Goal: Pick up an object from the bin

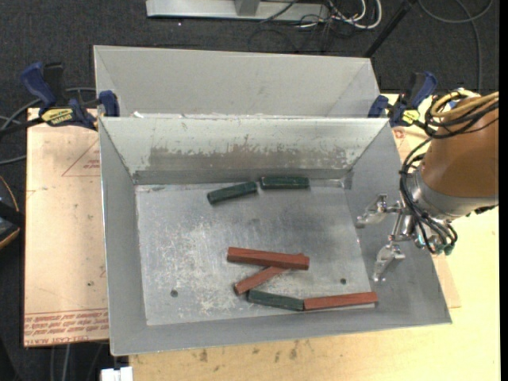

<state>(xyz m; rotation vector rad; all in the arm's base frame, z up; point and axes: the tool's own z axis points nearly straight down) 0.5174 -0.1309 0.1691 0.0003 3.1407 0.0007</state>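
Approach step; nothing grasped yet. Gripper (373, 244) over right wall of bin (238, 133), fingers spread, empty. Nearest: red-brown bar (340, 301) on front-right floor, touching end of dark green stick (274, 299). Next, likely: move forward, lower, straddle bar across narrow width, close.

The arm (464, 165), under its orange cover, is cut off by the right edge. Whether the short red-brown bar (258, 280) touches the long red-brown bar (267, 258) or slips under its edge cannot be determined
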